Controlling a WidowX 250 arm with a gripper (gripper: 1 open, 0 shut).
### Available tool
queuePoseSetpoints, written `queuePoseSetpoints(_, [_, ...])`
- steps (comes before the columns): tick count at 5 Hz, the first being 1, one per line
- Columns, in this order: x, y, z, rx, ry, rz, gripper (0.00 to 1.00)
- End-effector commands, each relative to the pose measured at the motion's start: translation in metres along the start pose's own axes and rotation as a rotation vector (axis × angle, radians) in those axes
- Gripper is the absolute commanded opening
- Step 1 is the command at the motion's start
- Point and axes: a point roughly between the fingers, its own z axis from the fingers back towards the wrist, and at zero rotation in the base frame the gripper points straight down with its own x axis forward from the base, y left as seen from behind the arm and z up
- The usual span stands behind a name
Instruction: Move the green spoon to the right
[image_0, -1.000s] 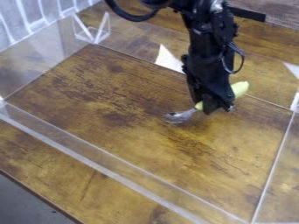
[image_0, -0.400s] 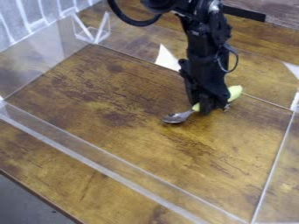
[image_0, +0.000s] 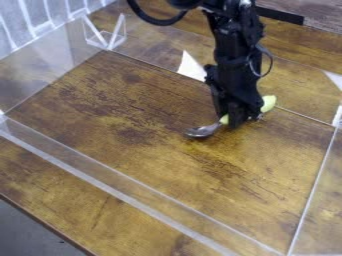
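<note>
The green spoon (image_0: 265, 104) lies low over the wooden table, its yellow-green handle poking out to the right of the fingers and its shiny silver bowl (image_0: 201, 131) toward the lower left. My black gripper (image_0: 238, 115) points almost straight down and is shut on the spoon's handle near its middle. The fingers hide most of the handle. Whether the bowl touches the wood or hovers just above it, I cannot tell.
A low clear plastic wall (image_0: 120, 190) rings the wooden table (image_0: 120, 110). A white paper scrap (image_0: 191, 66) lies behind the gripper, and another white corner (image_0: 334, 82) shows at the right edge.
The gripper and spoon have drifted slightly up and back in the picture; the spoon's bowl now sits a little further left of the fingers. The grip has stayed shut.
</note>
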Motion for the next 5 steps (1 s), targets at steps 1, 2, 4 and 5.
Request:
queuePoseSetpoints(1, [0.011,0.013,0.022,0.012,-0.046,0.025,0.0])
queuePoseSetpoints(2, [0.014,0.009,0.034,0.007,-0.055,0.05,0.0])
queuePoseSetpoints(4, [0.019,0.001,0.059,0.0,-0.079,0.099,0.0])
queuePoseSetpoints(5, [0.022,-0.003,0.07,-0.005,-0.092,0.12,0.0])
